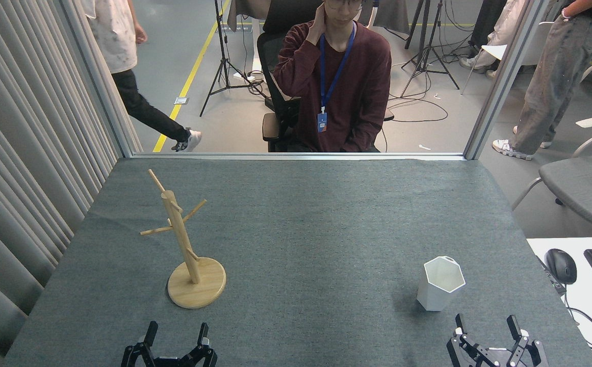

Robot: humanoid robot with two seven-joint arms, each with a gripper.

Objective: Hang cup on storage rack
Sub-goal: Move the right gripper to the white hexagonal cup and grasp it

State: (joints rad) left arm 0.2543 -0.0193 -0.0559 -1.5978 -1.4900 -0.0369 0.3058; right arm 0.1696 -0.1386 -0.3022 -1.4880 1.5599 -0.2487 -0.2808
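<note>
White cup [440, 283] ×1, lower right, upright | wooden storage rack [187, 248] ×1, lower left (pegs thin) | left gripper [176, 332], right gripper [486, 324]: both spread wide, empty, cut off by bottom edge

One cup [440, 283] and one storage rack [187, 243] stand on the table [326, 214]. Two grippers show, left [175, 332] and right [485, 323].

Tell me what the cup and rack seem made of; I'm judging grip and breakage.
Cup: matte white, smooth flat facets, thin rim; looks like ceramic or plastic, can't tell which. Rack: light unpainted wood, pale tan colour with faint grain on its disc base, satin rather than glossy.
</note>
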